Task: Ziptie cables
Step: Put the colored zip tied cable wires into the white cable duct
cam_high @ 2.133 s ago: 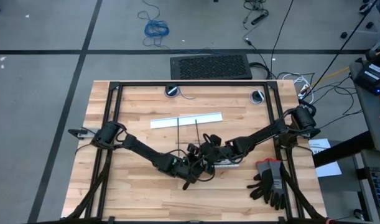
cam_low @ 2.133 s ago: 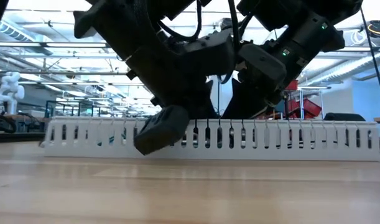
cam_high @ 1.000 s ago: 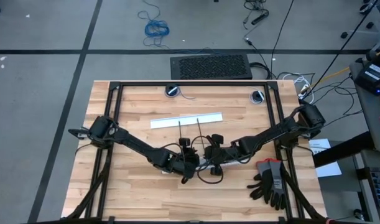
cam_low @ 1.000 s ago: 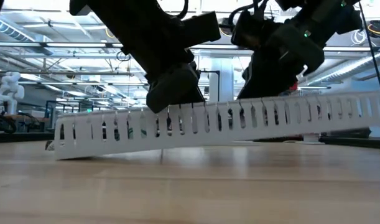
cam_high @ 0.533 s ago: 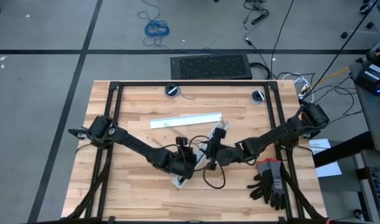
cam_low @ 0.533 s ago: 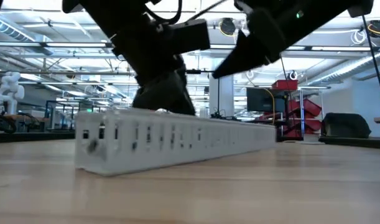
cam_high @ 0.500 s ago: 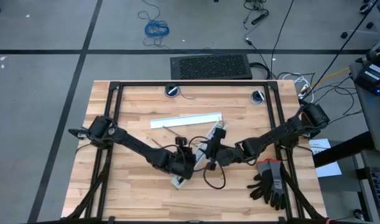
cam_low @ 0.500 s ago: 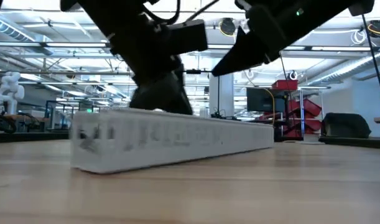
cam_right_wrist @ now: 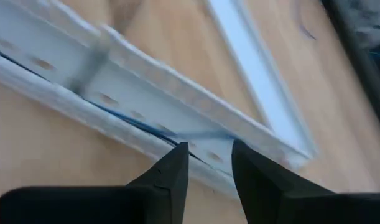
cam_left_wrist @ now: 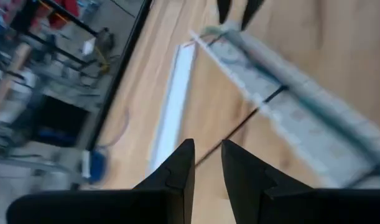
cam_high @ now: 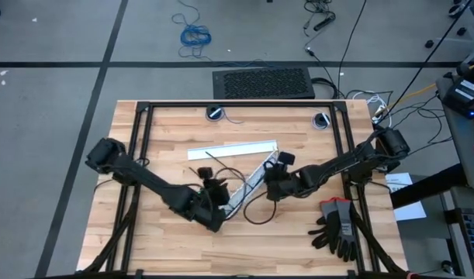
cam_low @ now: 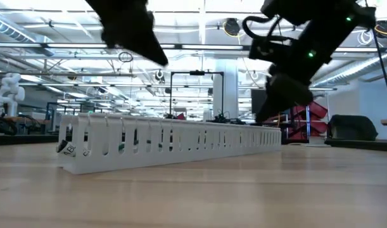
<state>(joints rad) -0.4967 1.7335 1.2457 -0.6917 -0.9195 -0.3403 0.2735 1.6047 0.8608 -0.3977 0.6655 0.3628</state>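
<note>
Slotted duct (cam_high: 248,184): white plastic, long, comb-like walls, lying diagonally mid-table. Cables (cam_right_wrist: 140,127): thin blue wire visible inside the duct; green shows through slots at its near end (cam_low: 121,147). Ziptie (cam_left_wrist: 239,124): thin straight black strip crossing the duct. White flat strip (cam_high: 233,149) lies behind the duct on the pale wood-plank table (cam_high: 167,248). Black gloves (cam_high: 337,226) at the table's right edge. Left gripper (cam_left_wrist: 206,163): fingers slightly parted, empty, above the duct. Right gripper (cam_right_wrist: 209,163): fingers parted, empty, over the duct's far end. No legible writing.
</note>
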